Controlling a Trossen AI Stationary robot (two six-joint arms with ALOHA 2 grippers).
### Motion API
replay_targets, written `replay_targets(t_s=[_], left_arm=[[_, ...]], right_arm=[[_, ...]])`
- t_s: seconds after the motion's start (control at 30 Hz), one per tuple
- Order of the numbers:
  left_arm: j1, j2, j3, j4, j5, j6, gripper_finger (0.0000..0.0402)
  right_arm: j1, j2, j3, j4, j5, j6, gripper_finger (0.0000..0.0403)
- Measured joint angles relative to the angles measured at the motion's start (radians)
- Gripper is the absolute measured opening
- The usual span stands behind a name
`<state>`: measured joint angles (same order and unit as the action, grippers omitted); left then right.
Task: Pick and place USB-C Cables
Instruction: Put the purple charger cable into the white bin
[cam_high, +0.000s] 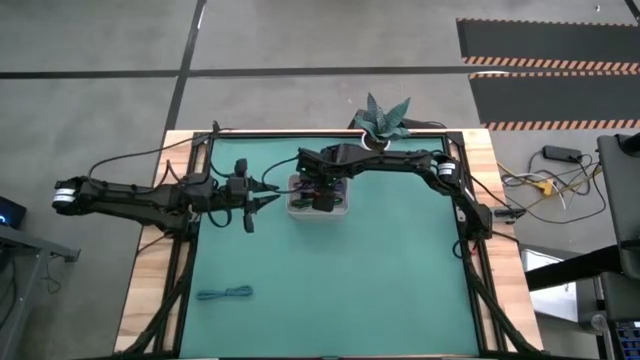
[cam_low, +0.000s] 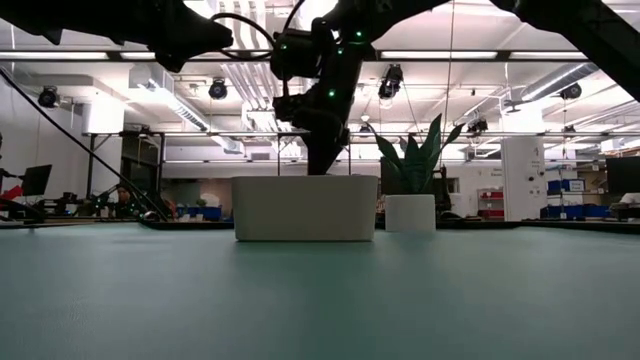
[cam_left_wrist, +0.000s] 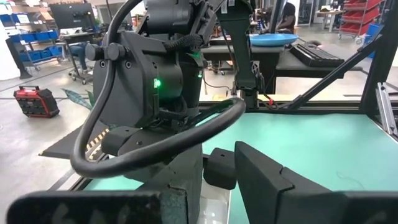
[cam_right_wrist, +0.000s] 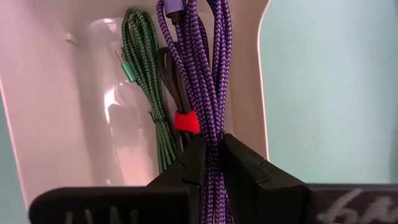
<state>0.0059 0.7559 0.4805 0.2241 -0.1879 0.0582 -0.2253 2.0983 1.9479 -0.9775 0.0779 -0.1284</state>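
Note:
My right gripper (cam_right_wrist: 211, 163) points down over the white tray (cam_high: 297, 208) near the table's middle and is shut on the purple cable bundle (cam_right_wrist: 199, 62). Inside the tray (cam_right_wrist: 62, 124) lie the dark green cable (cam_right_wrist: 146, 74) and the black cable with a red tie (cam_right_wrist: 186, 121), both along its floor. The teal cable (cam_high: 224, 293) lies flat on the mat near the front left. My left gripper (cam_high: 268, 197) hovers open just left of the tray, holding nothing. In the low view the right gripper (cam_low: 325, 150) reaches down behind the tray's wall (cam_low: 305, 208). My right gripper pinches the purple cable bundle between its two fingers, with several strands together at the bundle's end (cam_right_wrist: 211, 140) beside the fingertips. The fingers come from above, pointing down, and cross the bundle. The bundle sticks out on both sides of them over the tray, above the black cable.
A potted plant (cam_high: 385, 122) stands at the table's far edge behind the tray. The table's black frame rails (cam_high: 190, 250) run along the mat's left and right sides. Open green mat (cam_high: 350, 290) lies in front of the tray. Both arms crowd the tray.

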Motion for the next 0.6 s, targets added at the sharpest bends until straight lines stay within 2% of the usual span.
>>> replay_targets(t_s=[0.6], left_arm=[[0.0, 0.002, 0.0, 0.001, 0.0, 0.0, 0.008]], right_arm=[[0.0, 0.0, -0.056, 0.08, -0.007, -0.007, 0.0029]])
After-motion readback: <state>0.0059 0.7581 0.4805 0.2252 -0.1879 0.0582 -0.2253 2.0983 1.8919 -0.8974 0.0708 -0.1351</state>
